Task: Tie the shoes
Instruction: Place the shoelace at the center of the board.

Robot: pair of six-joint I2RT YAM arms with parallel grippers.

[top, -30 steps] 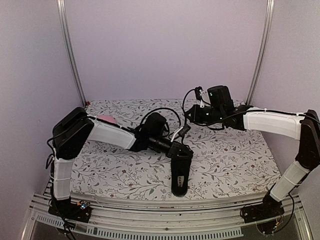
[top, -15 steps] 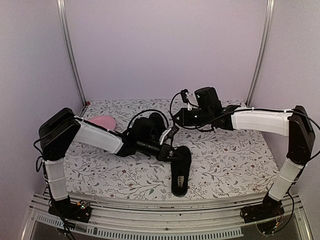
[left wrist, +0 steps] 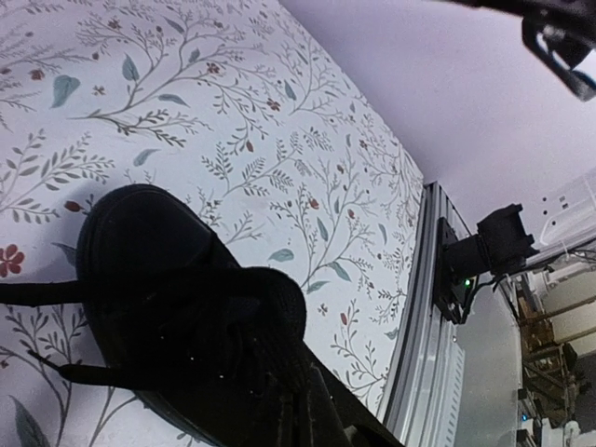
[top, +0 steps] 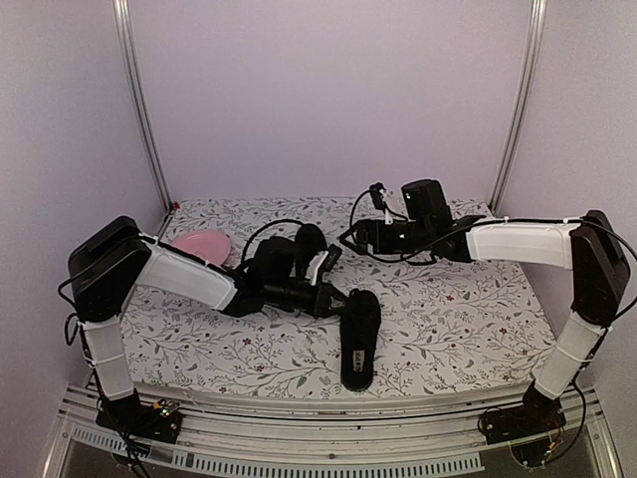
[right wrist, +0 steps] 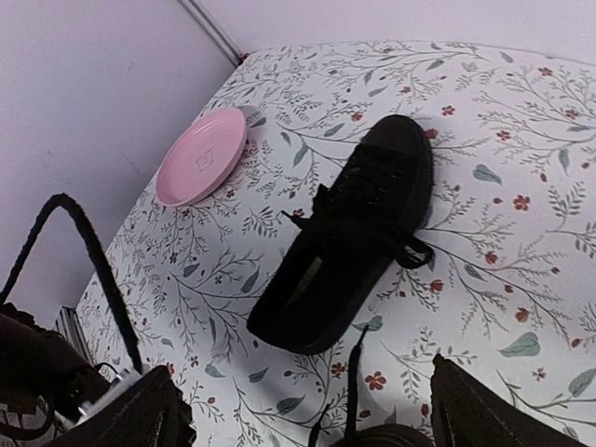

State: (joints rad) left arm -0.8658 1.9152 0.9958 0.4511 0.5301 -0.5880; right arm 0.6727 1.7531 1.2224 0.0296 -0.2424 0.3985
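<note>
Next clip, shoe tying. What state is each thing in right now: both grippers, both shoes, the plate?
left gripper: shut, at the front shoe; whether it pinches a lace cannot be told.
right gripper: open, holding nothing.
front shoe: on its sole, laces trailing loose, no bow.
far shoe: on its sole, laces tied in a bow.
pink plate: lying flat, empty.

Black shoe (right wrist: 358, 233), pink plate (right wrist: 200, 156), white tablecloth (right wrist: 521, 279) with grey-green leaf sprigs
</note>
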